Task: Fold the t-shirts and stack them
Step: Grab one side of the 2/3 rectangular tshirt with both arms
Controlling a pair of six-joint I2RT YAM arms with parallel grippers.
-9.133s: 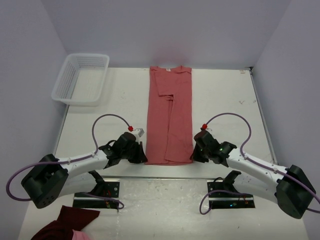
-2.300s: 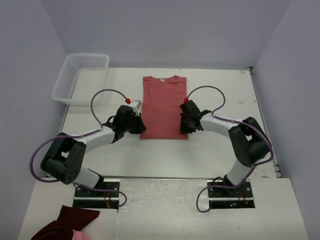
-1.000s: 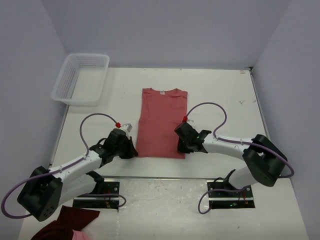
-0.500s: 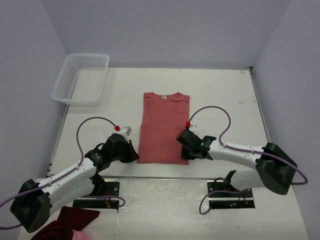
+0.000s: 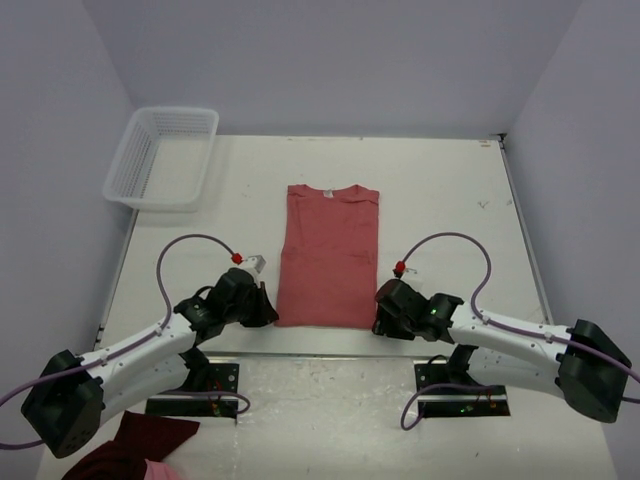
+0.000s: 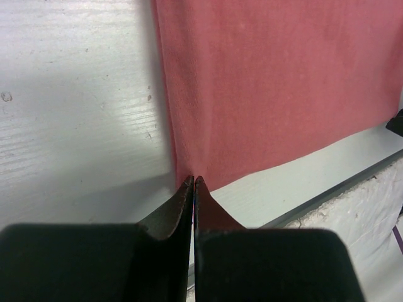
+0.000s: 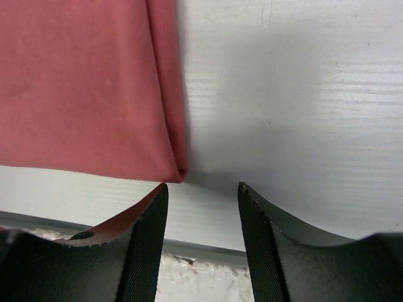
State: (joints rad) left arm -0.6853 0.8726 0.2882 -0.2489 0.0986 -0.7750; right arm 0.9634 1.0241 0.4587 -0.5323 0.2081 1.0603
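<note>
One salmon-red t-shirt (image 5: 328,255) lies folded into a tall rectangle in the middle of the table, collar at the far end. My left gripper (image 5: 270,315) sits at its near left corner. In the left wrist view the jaws (image 6: 192,180) are pressed together on the tip of that corner of the t-shirt (image 6: 271,82). My right gripper (image 5: 380,322) rests just off the near right corner. In the right wrist view it (image 7: 203,187) stands open with bare table between its fingers, and the t-shirt's (image 7: 82,88) folded corner lies just beyond the left fingertip (image 7: 157,195).
A white mesh basket (image 5: 165,155) stands at the far left of the table (image 5: 450,200). A dark maroon cloth bundle (image 5: 135,445) lies below the table's near edge at the bottom left. That edge runs close behind both grippers.
The long folded t-shirt was folded shorter, then dragged toward the near edge. In the last half second my right gripper opened, let go of the corner and drew back to the right.
</note>
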